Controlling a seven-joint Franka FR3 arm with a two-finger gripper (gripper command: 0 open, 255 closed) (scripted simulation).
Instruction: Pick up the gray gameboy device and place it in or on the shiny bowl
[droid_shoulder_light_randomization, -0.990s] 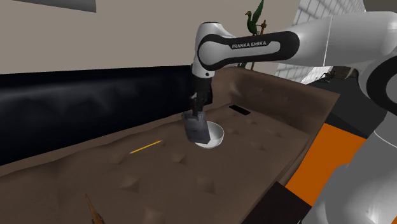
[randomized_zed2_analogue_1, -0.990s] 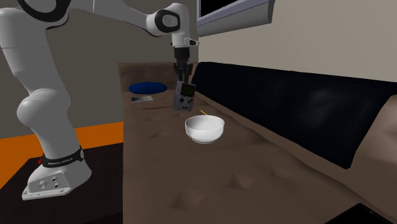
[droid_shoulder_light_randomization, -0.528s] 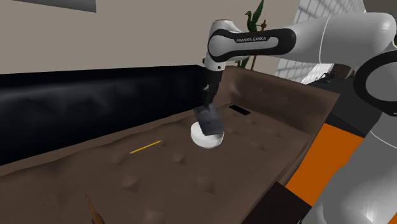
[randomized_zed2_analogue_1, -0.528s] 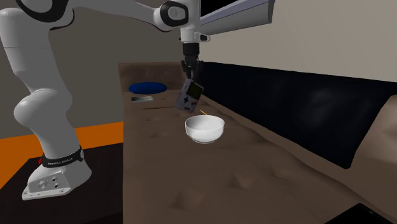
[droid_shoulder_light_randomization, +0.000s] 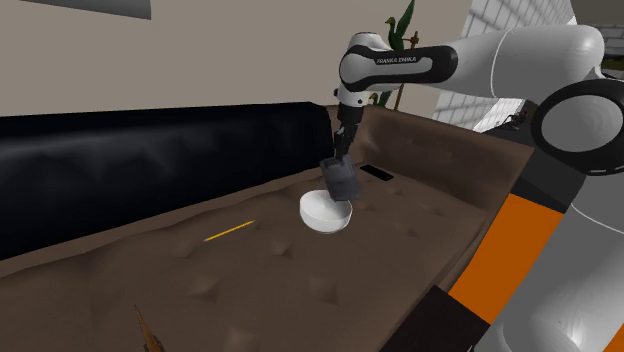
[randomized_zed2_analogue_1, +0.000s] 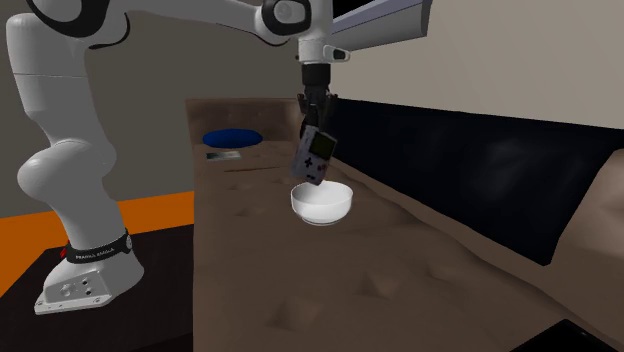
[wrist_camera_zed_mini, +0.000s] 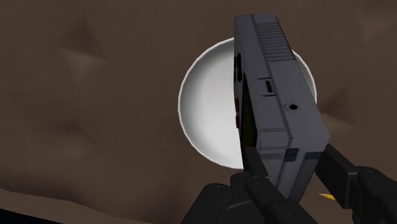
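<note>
The grey gameboy (randomized_zed2_analogue_1: 314, 155) hangs tilted in the air, clasped at its upper end by my black gripper (randomized_zed2_analogue_1: 316, 113). It hovers just above the white bowl (randomized_zed2_analogue_1: 321, 203), which rests on the brown tufted surface (randomized_zed2_analogue_1: 300, 270). In the shoulder view the gameboy (droid_shoulder_light_randomization: 341, 180) overlaps the bowl (droid_shoulder_light_randomization: 324, 213) under the gripper (droid_shoulder_light_randomization: 339, 150). In the wrist view the gameboy (wrist_camera_zed_mini: 275, 95) sits between my fingers (wrist_camera_zed_mini: 267, 181), with the bowl (wrist_camera_zed_mini: 207, 108) directly beneath it.
A thin yellow stick (droid_shoulder_light_randomization: 229, 232) lies on the surface at the shoulder view's left of the bowl. A blue round dish (randomized_zed2_analogue_1: 231, 137) and a flat dark card (randomized_zed2_analogue_1: 222, 155) lie at the far end in the second exterior view. A dark backrest (randomized_zed2_analogue_1: 470, 160) runs along one side.
The arm has carried the gameboy from beside the bowl to a spot over it, moving toward the shoulder view's right and lifting a little. The bowl stayed put.
</note>
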